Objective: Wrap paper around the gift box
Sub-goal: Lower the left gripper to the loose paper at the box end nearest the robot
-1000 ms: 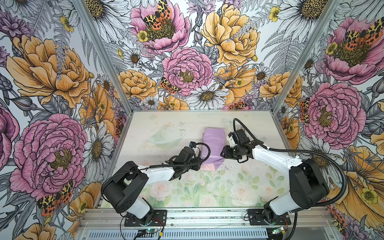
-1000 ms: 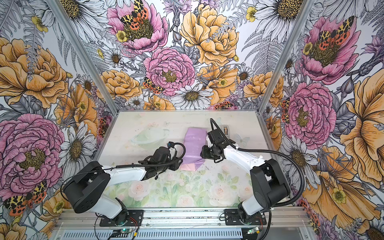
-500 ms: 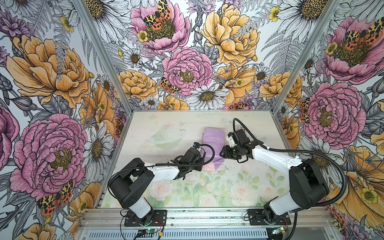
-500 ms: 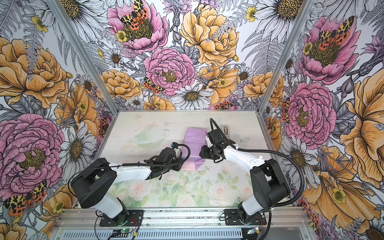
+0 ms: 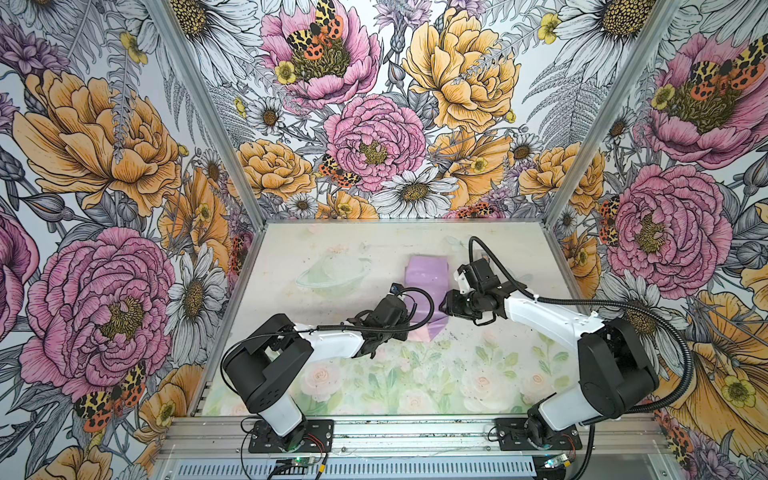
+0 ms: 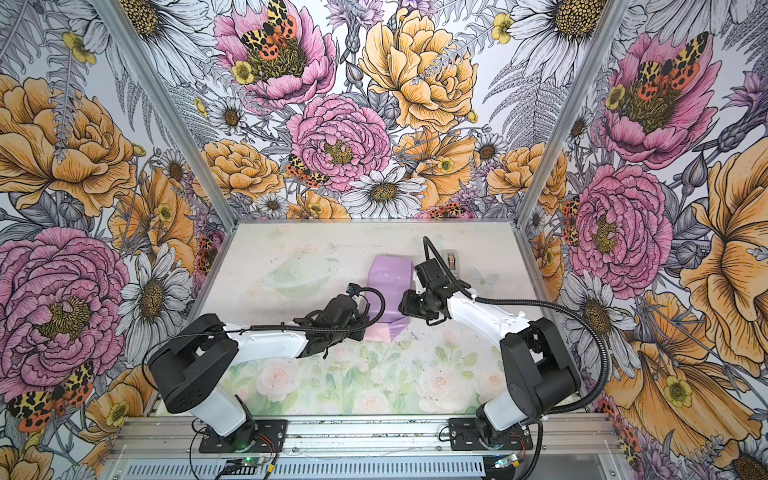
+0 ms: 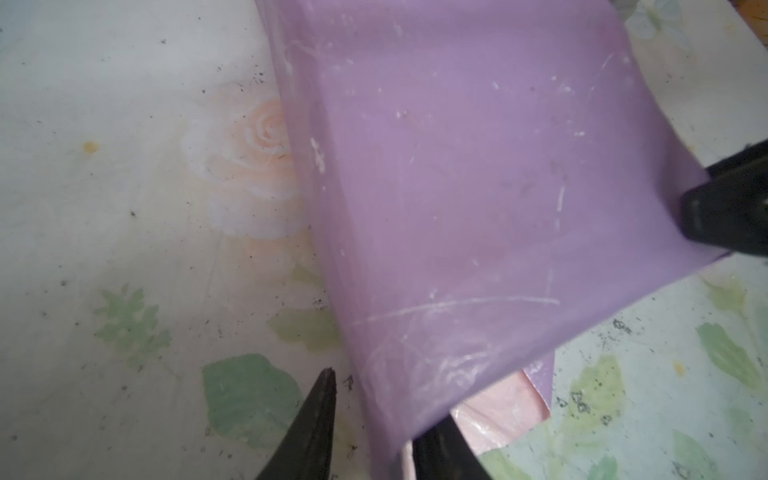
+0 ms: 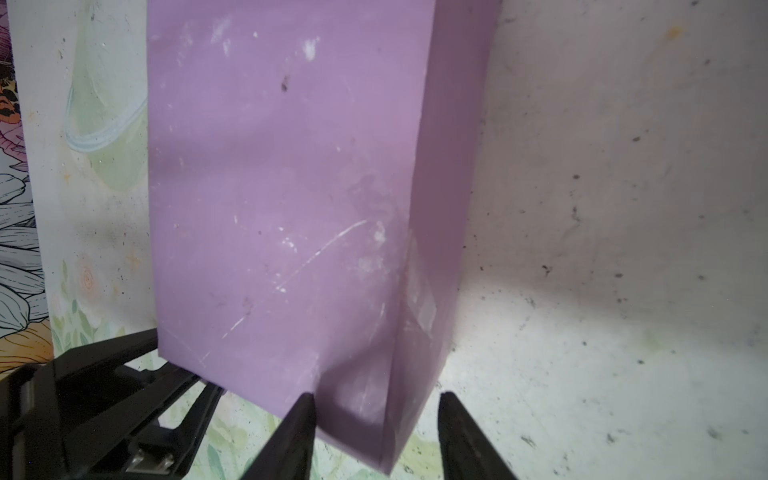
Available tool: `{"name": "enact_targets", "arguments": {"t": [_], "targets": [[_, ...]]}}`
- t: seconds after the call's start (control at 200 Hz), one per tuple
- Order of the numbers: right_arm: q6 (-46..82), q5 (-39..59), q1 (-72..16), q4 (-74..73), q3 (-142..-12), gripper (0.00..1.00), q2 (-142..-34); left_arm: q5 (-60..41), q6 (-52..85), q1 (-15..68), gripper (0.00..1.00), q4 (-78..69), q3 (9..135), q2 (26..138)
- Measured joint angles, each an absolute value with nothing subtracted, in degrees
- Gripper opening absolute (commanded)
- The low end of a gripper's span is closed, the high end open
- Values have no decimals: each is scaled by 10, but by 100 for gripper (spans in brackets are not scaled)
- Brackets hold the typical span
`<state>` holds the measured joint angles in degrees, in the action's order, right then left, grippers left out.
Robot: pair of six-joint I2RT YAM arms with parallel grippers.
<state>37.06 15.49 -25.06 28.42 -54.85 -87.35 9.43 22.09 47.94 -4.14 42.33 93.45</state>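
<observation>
The paper (image 5: 426,286) lies lilac face up, folded into a long box shape on the table in both top views (image 6: 390,286). The gift box is hidden. A pale pink flap (image 7: 507,411) sticks out at the near end. My left gripper (image 7: 382,399) is open at the paper's near left corner. The hanging lilac edge sits between its jaws, and one fingertip (image 7: 328,378) stands apart from it. My right gripper (image 8: 377,395) is open astride the near right corner. One fingertip (image 8: 305,403) touches the paper and the other fingertip (image 8: 449,403) stands clear.
A grey tape dispenser (image 6: 451,259) stands behind the right wrist near the back right. The floral table (image 5: 415,374) is ringed by patterned walls. The two grippers face each other a short way apart across the paper's near end.
My left arm has moved right to the paper's near corner, and its jaws have narrowed around the edge. The right gripper has stayed put.
</observation>
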Motion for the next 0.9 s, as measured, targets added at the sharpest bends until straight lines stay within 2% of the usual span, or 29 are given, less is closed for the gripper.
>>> {"name": "enact_targets", "arguments": {"t": [0.38,0.515,0.615,0.71,0.801,0.881,0.901], "targets": [[383,146,-251,284,-548,50,-874,129,226,492,17,-23,425,938],[386,146,-251,283,-546,50,-874,132,226,497,16,-22,432,944],[386,146,-251,282,-545,50,-874,135,229,499,22,-19,436,945],[386,146,-251,279,-544,50,-874,140,238,500,21,-19,442,950],[387,146,-251,277,-541,49,-874,142,241,500,15,-18,445,955],[388,146,-251,275,-541,49,-874,144,247,500,0,-18,445,955],[389,146,-251,275,-541,49,-874,144,243,500,0,-17,445,955]]}}
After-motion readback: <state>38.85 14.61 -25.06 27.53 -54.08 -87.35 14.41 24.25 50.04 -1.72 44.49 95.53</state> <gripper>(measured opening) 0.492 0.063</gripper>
